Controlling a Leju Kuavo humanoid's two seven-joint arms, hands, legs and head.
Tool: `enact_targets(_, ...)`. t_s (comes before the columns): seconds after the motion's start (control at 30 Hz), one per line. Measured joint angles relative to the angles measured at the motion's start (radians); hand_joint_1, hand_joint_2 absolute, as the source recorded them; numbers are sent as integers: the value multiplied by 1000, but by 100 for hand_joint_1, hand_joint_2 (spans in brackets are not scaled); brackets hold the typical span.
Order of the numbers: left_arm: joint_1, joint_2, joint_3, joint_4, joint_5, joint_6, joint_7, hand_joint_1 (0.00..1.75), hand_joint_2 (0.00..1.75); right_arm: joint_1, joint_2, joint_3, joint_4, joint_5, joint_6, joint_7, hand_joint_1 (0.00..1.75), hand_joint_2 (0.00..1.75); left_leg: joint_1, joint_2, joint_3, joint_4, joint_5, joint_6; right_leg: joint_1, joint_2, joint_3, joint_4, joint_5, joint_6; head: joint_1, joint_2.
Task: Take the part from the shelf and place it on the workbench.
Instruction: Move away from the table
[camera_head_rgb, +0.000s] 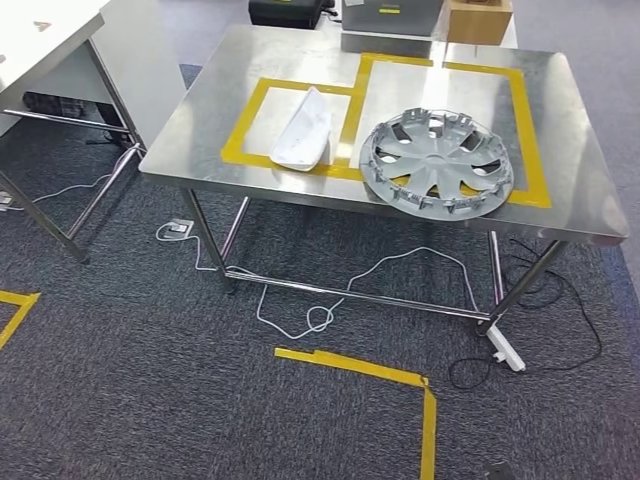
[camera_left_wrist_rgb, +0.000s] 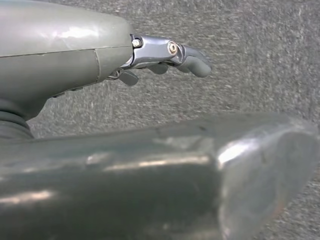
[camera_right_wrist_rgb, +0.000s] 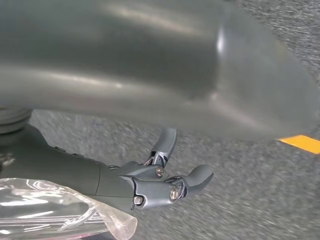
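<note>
On the table (camera_head_rgb: 219, 95), near the front edge, inside the smaller yellow tape box (camera_head_rgb: 245, 122): the white part (camera_head_rgb: 303, 130), lying flat, its near end touching the front tape line. Just beside it, toward the right end of the table, the grey wheel cover (camera_head_rgb: 436, 160), flat too, in the bigger yellow tape box (camera_head_rgb: 528, 130) and sitting over that box's front line. Close together but not touching.

At the far edge of the table, a grey box (camera_head_rgb: 389, 25) and a brown cardboard box (camera_head_rgb: 479, 20).

Under the table, on the dark carpet floor (camera_head_rgb: 151, 350), a white cable (camera_head_rgb: 317, 315) in loops and a white power strip (camera_head_rgb: 506, 352) by the right front leg. In front of the table, a yellow tape corner (camera_head_rgb: 377, 368) stuck on the floor. Off to the left, another table (camera_head_rgb: 45, 30), white on top.

Over the carpet, well away from the part, the left robot hand (camera_left_wrist_rgb: 162, 55): fingers out straight, holding nothing. Same for the right robot hand (camera_right_wrist_rgb: 166, 181): fingers spread and loose, nothing between them. Beside its back, some crinkly clear plastic (camera_right_wrist_rgb: 56, 210); hard to tell what it is.
</note>
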Motion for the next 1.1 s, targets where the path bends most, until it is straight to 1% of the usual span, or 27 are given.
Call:
enact_targets(0.03,1,0,0,0,0,0,0,0,0,4,7,-11,0,-4,6,-1,0,0,2,2,-10,-4,10,8,-1,4,-12,20,-27,4,1,0)
enact_targets(0.07,1,0,0,0,0,-1,0,0,0,7,14,-22,0,-9,14,-2,0,0,3,5,-21,-6,20,15,-3,8,-27,60,-71,9,3,0)
enact_targets(0.13,1,0,1,2,1,-1,0,0,0,9,28,-44,0,-16,32,-6,0,0,1,9,-48,-3,39,22,-5,12,-57,183,-163,15,6,0)
enact_targets(0.17,0,-1,1,2,1,-1,0,0,0,10,35,-54,0,-18,42,-9,0,0,1,11,-62,0,49,21,-5,13,-65,241,-183,19,6,0)
enact_targets(0.2,0,-1,0,4,2,-1,0,0,0,10,42,-64,1,-20,51,-11,0,0,0,13,-77,3,59,20,-6,13,-61,272,-176,21,6,0)
enact_targets(0.23,-1,-1,0,5,2,-1,1,0,0,10,49,-74,2,-22,58,-12,0,0,1,15,-93,7,68,19,-7,13,-43,273,-149,24,6,0)
enact_targets(0.27,-1,-1,0,6,2,-1,1,0,0,10,54,-84,2,-24,64,-13,0,0,1,15,-109,13,77,16,-9,13,-7,235,-113,26,6,0)
enact_targets(0.3,-2,-1,0,8,2,-1,1,0,0,11,60,-93,2,-25,69,-14,0,0,1,15,-125,21,84,12,-12,13,43,168,-86,28,6,0)
enact_targets(0.37,-3,-2,0,9,2,0,1,0,0,10,70,-108,2,-26,75,-16,0,0,-2,15,-153,41,96,3,-16,17,144,15,-81,27,6,0)
enact_targets(0.4,-3,-2,0,10,2,1,1,0,0,10,75,-114,2,-27,76,-16,0,0,-4,15,-162,48,103,-2,-16,18,170,-33,-93,24,7,0)
enact_targets(0.47,-4,-2,0,11,2,2,1,0,0,12,86,-124,2,-29,81,-17,0,0,-5,13,-175,55,116,-10,-15,19,168,-56,-100,11,6,0)
enact_targets(0.5,-4,-1,0,11,2,3,1,0,0,14,91,-130,2,-29,83,-17,0,0,-4,12,-181,60,109,-16,-16,17,159,-54,-96,6,6,0)
enact_targets(0.53,-4,-1,0,12,2,3,1,0,0,15,96,-135,2,-30,86,-16,0,0,-2,10,-189,78,84,-23,-17,15,149,-52,-90,-2,5,0)
enact_targets(0.57,-3,-1,0,13,2,3,2,0,0,16,100,-140,2,-30,88,-16,0,0,0,9,-200,113,43,-30,-18,12,140,-50,-83,-10,5,0)
enact_targets(0.63,-4,-1,0,15,2,3,2,0,0,17,106,-149,2,-31,90,-16,0,0,5,9,-227,236,-57,-41,-15,6,117,-43,-70,-20,4,0)
enact_targets(0.67,-5,-1,-1,16,2,3,2,0,0,18,109,-154,2,-31,91,-15,0,0,7,8,-235,297,-87,-43,-13,4,104,-37,-63,-23,4,0)
enact_targets(0.7,-5,-1,-1,17,2,3,2,0,0,18,112,-159,2,-32,92,-15,0,0,8,8,-233,335,-94,-43,-10,2,89,-30,-56,-24,4,0)
enact_targets(0.73,-5,-1,-1,18,2,4,2,0,0,18,114,-163,2,-32,93,-14,0,0,9,8,-216,340,-80,-39,-7,1,76,-23,-50,-25,4,0)
enact_targets(0.77,-5,-1,-1,19,2,4,2,0,0,19,117,-167,2,-32,95,-13,0,0,8,8,-183,307,-52,-33,-3,0,63,-16,-44,-25,4,0)
enact_targets(0.83,-6,0,-2,19,3,5,2,0,0,20,126,-175,1,-32,99,-11,0,0,0,6,-89,173,-6,-9,3,1,44,-4,-32,-24,4,0)
enact_targets(0.87,-6,0,-2,20,3,6,2,0,0,22,131,-179,0,-32,101,-10,0,0,-4,5,-49,106,1,2,4,0,36,0,-24,-22,5,0)
enact_targets(0.9,-6,1,-2,20,4,7,2,0,0,23,135,-183,-2,-31,104,-9,0,0,-9,4,-25,61,1,11,3,0,28,2,-15,-18,5,0)
enact_targets(0.97,-6,0,-3,20,6,8,3,0,0,25,140,-190,-3,-26,112,-9,0,0,-15,4,-22,28,7,16,-1,-1,14,1,5,-8,5,0)
enact_targets(1.0,-6,-1,-3,20,8,9,3,0,0,25,143,-195,-4,-23,118,-9,0,0,-14,6,-29,21,16,18,-2,1,6,4,3,-4,4,0)
enact_targets(1.03,-7,-1,-3,21,10,10,3,0,0,26,146,-200,-5,-19,123,-9,0,0,-11,8,-38,14,27,21,-2,3,-3,15,-16,0,6,0)
enact_targets(1.07,-7,-2,-3,21,12,11,4,0,0,27,149,-207,-5,-15,127,-9,0,0,-8,11,-48,7,38,24,-2,6,-16,44,-54,4,7,0)
enact_targets(1.1,-8,-3,-4,22,12,12,4,0,0,27,151,-213,-6,-12,130,-9,0,0,-6,14,-59,4,49,26,-4,10,-30,90,-106,8,9,0)
